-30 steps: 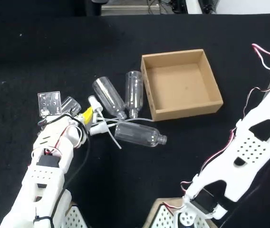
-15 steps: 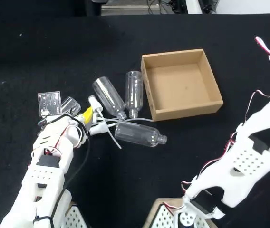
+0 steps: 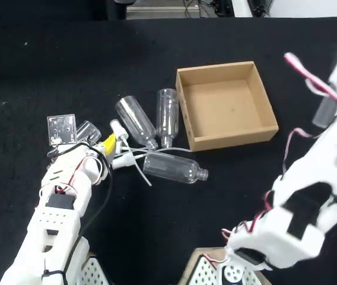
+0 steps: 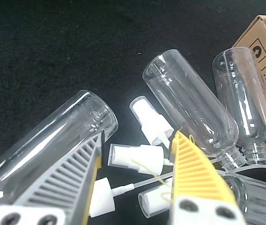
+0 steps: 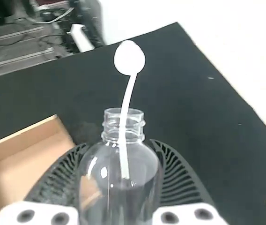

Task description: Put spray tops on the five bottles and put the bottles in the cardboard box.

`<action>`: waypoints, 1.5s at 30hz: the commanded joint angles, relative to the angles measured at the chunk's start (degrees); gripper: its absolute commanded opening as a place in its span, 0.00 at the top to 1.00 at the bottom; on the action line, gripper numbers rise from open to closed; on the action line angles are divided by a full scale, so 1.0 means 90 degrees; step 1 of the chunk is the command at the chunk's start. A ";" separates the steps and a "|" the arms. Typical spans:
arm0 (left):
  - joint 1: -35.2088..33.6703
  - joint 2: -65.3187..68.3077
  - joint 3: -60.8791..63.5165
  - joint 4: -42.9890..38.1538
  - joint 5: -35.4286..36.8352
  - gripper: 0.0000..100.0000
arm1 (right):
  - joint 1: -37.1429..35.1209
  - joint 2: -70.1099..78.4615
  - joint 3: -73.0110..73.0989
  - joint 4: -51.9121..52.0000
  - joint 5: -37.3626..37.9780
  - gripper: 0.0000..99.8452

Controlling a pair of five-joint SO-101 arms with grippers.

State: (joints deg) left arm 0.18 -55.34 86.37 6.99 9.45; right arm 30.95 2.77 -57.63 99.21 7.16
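My right gripper (image 5: 119, 152) is shut on a clear bottle (image 5: 119, 178), held upright above the table to the right of the cardboard box (image 3: 216, 141). A white spray top (image 5: 129, 57) stands above the bottle's neck with its tube down inside. In the high view this bottle (image 3: 322, 113) hangs by the right arm. Three bottles (image 3: 136, 122) (image 3: 167, 117) (image 3: 174, 168) lie left of the box. My left gripper (image 4: 137, 136) rests open over a pile of spray tops, one spray top (image 4: 137, 154) lying between its fingers. A fourth bottle (image 4: 53, 140) lies under the grey finger.
More loose spray tops (image 4: 149, 123) (image 4: 102, 197) lie tangled by the left gripper (image 3: 106, 148). A small square plate just beyond it is the left arm's own camera board. The box (image 5: 25, 140) is open on top with nothing inside.
The right arm has swung and lifted, carrying its bottle left, nearer the box. The left arm and the things on the table have not moved.
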 commanded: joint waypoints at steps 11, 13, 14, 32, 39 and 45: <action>0.0054 -0.0098 -0.0073 -0.0107 0.0020 0.77 | -0.0947 -0.2808 0.2877 -0.0391 -0.0322 0.99; 0.0054 -0.0098 -0.0073 -0.0107 0.0020 0.77 | -0.1162 -0.3375 0.3580 -0.0674 -0.0322 0.99; 0.0054 -0.0098 -0.0073 -0.0107 0.0020 0.77 | -0.1280 -0.3668 0.3971 -0.0850 -0.0303 0.99; 0.0054 -0.0098 -0.0073 -0.0127 0.0020 0.76 | -0.3946 -0.9021 1.2088 -0.5578 -0.0274 0.99; 0.0054 -0.0098 -0.0073 -0.0137 0.0020 0.76 | -0.5177 -1.1092 1.3924 -0.6310 -0.0274 0.99; 0.0054 -0.0098 -0.0073 -0.0107 0.0020 0.76 | -0.5773 -1.2166 1.4725 -0.6369 -0.0264 0.99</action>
State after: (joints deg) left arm 0.18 -55.34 86.37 6.99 9.45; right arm -18.81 -102.37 73.80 43.82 4.53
